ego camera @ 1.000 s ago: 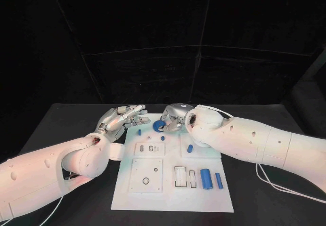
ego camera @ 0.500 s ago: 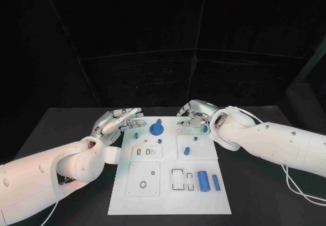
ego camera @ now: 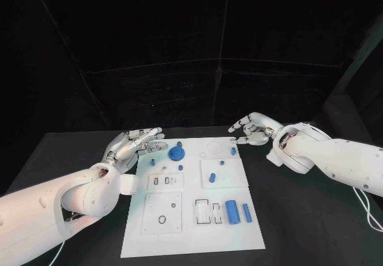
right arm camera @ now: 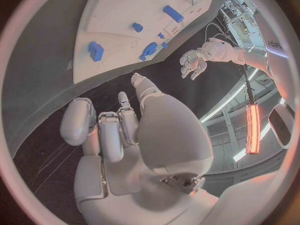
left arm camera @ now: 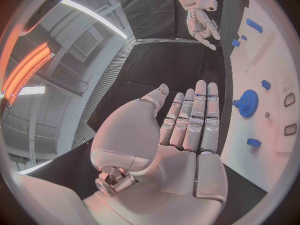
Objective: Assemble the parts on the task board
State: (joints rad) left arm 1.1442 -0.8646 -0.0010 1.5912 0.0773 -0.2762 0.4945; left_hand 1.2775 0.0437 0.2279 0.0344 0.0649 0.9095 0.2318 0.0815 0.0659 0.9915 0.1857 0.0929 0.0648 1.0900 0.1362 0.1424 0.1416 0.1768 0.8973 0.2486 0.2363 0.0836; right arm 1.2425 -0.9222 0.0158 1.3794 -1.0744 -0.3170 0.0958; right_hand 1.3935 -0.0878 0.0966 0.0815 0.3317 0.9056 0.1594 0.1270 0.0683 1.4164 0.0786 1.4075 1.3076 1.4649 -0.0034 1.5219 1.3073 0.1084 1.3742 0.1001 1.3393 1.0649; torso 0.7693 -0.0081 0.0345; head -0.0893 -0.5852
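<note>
Black and matte, the table carries the flat white rectangular task board at its middle, a smooth plate with shallow recessed slots and outlined panels. On it sit small blue plastic parts: a toothed round blue gear near the far left corner, two blue cylinders lying side by side toward the near right, a short blue oval peg at mid-board, and a small blue block by the far right edge.

Left silver hand hovers at the board's far left edge, just beside the gear, fingers straight and together, thumb apart, holding nothing; the left wrist view shows the flat palm.

Right silver hand hangs off the board's far right corner, fingers loosely curled and spread, grasping nothing.

No legible writing appears.
</note>
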